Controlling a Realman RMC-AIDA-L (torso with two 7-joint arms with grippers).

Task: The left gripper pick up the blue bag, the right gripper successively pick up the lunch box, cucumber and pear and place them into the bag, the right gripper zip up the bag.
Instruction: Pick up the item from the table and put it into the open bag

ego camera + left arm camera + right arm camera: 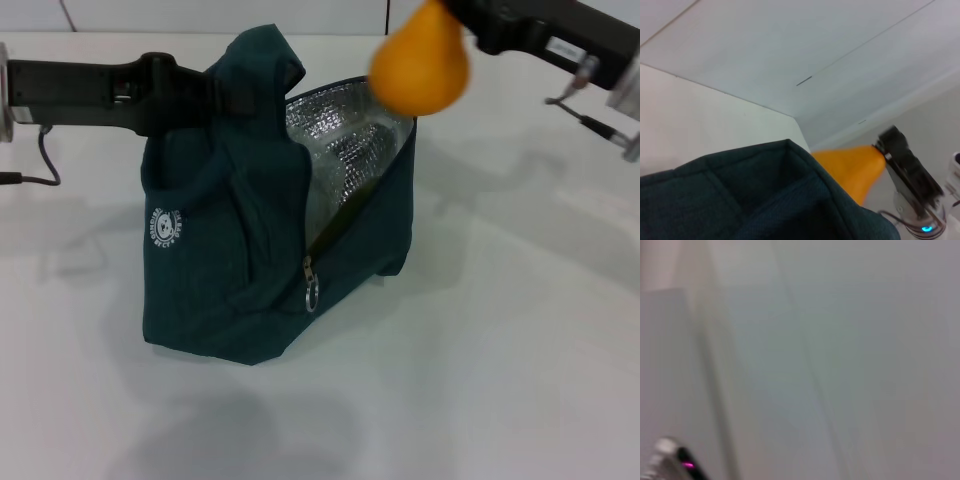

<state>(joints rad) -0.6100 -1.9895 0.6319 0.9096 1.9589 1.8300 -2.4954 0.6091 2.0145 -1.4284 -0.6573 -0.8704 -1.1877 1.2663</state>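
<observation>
The blue bag (pixel 230 270) stands upright mid-table, its mouth open and the silver foil lining (pixel 340 150) showing. My left gripper (pixel 222 95) reaches in from the left and is shut on the bag's top fabric, holding it up. From the upper right, my right gripper (pixel 458 18) is shut on the orange pear (pixel 420 65), which hangs just above the far right rim of the bag's mouth. In the left wrist view, the pear (pixel 855 167) and right gripper (pixel 892 147) show beyond the bag's edge (pixel 765 200). A thin green strip inside the near rim (pixel 355 205) may be the cucumber. The lunch box is hidden.
The ring zipper pull (pixel 312 292) hangs at the bag's front corner, and a round white logo (pixel 165 227) marks its side. A black cable (pixel 42 160) trails from the left arm. White table (pixel 500 350) surrounds the bag. The right wrist view shows mostly blurred wall.
</observation>
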